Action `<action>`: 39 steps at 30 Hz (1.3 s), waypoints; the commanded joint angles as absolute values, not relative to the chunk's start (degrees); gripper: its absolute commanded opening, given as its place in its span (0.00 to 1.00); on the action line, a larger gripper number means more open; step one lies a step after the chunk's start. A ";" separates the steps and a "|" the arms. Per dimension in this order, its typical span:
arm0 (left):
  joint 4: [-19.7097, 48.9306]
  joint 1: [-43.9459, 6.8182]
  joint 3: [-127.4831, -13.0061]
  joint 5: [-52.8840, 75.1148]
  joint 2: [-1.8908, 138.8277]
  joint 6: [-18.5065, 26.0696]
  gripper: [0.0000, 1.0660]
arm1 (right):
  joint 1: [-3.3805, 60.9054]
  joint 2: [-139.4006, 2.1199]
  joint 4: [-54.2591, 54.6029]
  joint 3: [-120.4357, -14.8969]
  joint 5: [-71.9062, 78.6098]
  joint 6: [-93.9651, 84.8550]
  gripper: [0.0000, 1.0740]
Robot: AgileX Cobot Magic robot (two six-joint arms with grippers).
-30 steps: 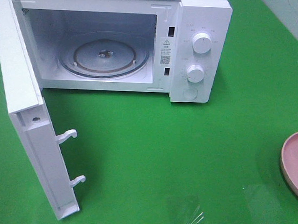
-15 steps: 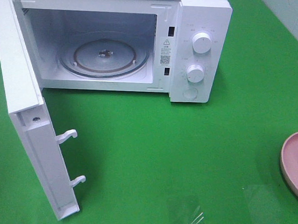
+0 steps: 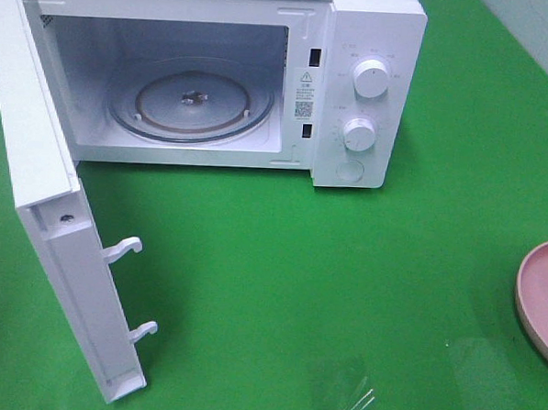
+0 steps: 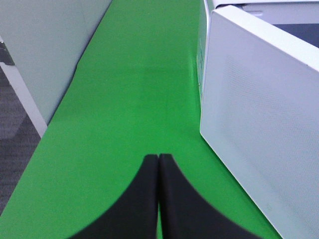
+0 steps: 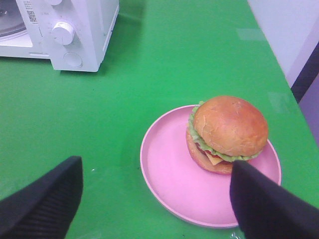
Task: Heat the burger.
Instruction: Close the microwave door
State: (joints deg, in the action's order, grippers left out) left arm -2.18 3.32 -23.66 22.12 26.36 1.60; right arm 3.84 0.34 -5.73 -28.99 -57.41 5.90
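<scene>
The burger (image 5: 227,133) looks soft and stacked, likely squashing if pinched; lifting its pink plate (image 5: 169,172) by the rim seems safer. The right gripper (image 5: 154,199) gapes wide, empty; the left gripper (image 4: 158,199) is closed on nothing.

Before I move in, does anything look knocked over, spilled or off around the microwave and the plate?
Nothing stands out. The microwave stands upright with its door swung wide open and the glass turntable seated and bare. The burger sits intact on the pink plate, off-centre, with no spill on the green table.
</scene>
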 commanded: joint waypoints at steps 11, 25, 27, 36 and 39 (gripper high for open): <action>-2.92 3.44 -9.00 -13.81 33.17 1.72 0.00 | 3.44 1.66 -5.67 -28.93 -57.35 5.39 0.71; -10.66 3.27 -8.77 -32.72 54.55 1.49 0.00 | 3.44 1.66 -5.67 -28.93 -57.35 5.39 0.71; -10.77 3.27 -8.82 -35.07 57.98 1.49 0.00 | 3.44 1.66 -5.67 -28.93 -57.35 5.39 0.71; -20.74 3.27 -10.94 -43.72 68.53 -3.04 0.00 | 3.44 1.66 -5.67 -28.93 -57.35 5.39 0.71; -24.92 3.27 -11.75 -49.90 72.94 -4.64 0.00 | 3.44 1.66 -5.67 -28.93 -57.35 5.39 0.71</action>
